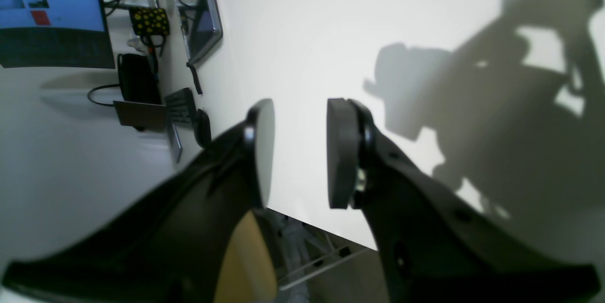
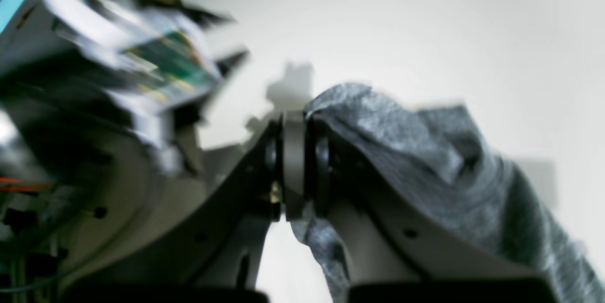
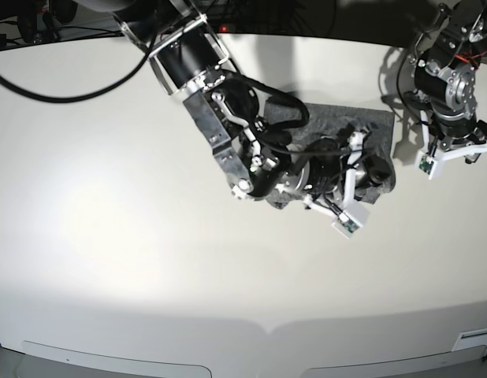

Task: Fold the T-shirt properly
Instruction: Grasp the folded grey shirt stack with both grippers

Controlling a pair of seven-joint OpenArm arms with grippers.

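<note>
The grey T-shirt [image 3: 332,123] lies in a compact folded bundle on the white table [image 3: 109,220], right of the middle at the back. My right gripper [image 2: 294,166] is shut on a fold of the shirt [image 2: 425,166], and the fabric drapes over one finger. In the base view this gripper [image 3: 371,168] reaches over the bundle's right part. My left gripper [image 1: 300,151] is open and empty above bare table, with no shirt in its view. In the base view it [image 3: 447,140] hangs to the right of the shirt, apart from it.
Beyond the table's edge [image 1: 326,229] the left wrist view shows a monitor [image 1: 52,14], a laptop [image 1: 203,14], a keyboard [image 1: 182,104] and a mouse [image 1: 203,125]. Cables [image 3: 39,79] run along the back left of the table.
</note>
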